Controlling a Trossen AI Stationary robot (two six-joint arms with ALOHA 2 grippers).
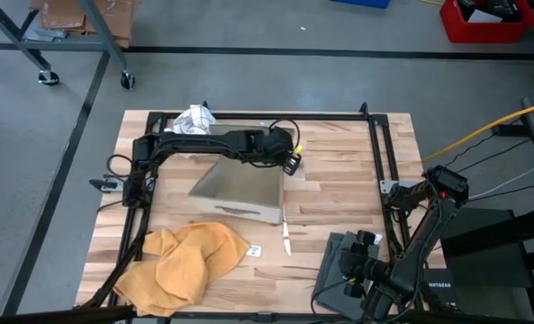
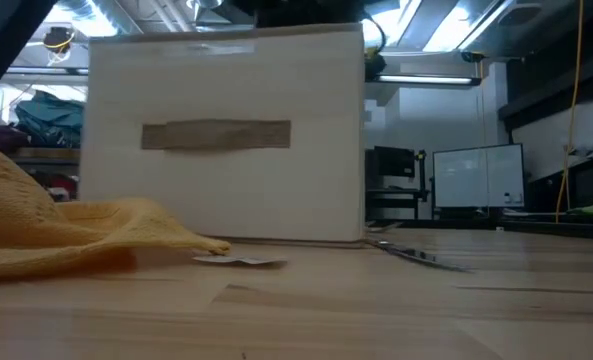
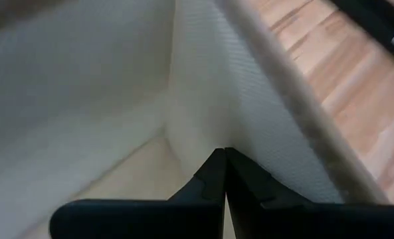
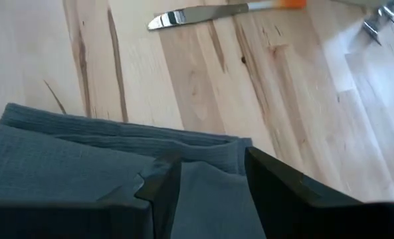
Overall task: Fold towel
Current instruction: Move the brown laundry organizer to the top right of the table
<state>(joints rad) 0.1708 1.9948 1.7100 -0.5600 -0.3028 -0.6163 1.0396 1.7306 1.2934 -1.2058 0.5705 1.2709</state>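
Note:
A crumpled yellow towel (image 1: 185, 261) (image 2: 56, 230) lies at the table's near left. A folded grey towel (image 1: 337, 277) (image 4: 70, 153) lies flat at the near right. My right gripper (image 1: 361, 263) (image 4: 206, 169) stands part open over the grey towel's left edge, slanting down. My left gripper (image 1: 291, 160) (image 3: 223, 156) is shut and points down into the far right corner of a beige fabric bin (image 1: 239, 189) (image 3: 210, 86) that sits mid-table. Nothing is between its fingers. My right gripper has its fingertips (image 4: 162, 174) over the grey towel's folded left edge (image 4: 183, 143), with cloth showing in the gap between them. Whether they touch it cannot be told. My left gripper touches nothing that I can see.
A knife (image 1: 285, 236) (image 4: 210, 13) lies between the bin and the grey towel. A small white card (image 1: 255, 251) sits beside the yellow towel. A crumpled white thing (image 1: 194, 119) lies at the far edge. In the low view the bin (image 2: 226, 130) blocks most of the table.

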